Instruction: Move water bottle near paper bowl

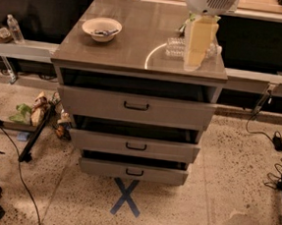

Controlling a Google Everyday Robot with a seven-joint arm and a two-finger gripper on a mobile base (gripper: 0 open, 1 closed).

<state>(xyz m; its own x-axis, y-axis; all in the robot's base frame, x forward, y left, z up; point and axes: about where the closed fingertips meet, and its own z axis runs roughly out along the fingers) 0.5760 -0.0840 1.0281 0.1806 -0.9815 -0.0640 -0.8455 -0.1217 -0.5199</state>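
Observation:
The water bottle (pixel 175 46) is clear ribbed plastic and lies on its side on the right part of the cabinet top (pixel 132 44). Its middle is hidden behind my arm. The paper bowl (pixel 102 28) is off-white with a small dark item inside and sits at the top's left side. My gripper (pixel 195 57) hangs from the white wrist at the frame's top and points down in front of the bottle's right half. A bit of the green snack bag (pixel 184 27) shows behind the gripper.
The cabinet's three drawers (pixel 135 105) stand partly pulled out. A small clear bottle (pixel 14 28) stands on the low shelf at left. Litter (pixel 35 112) and a stand leg lie on the floor at left, cables (pixel 276 143) at right, and a blue X (pixel 126 197) in front.

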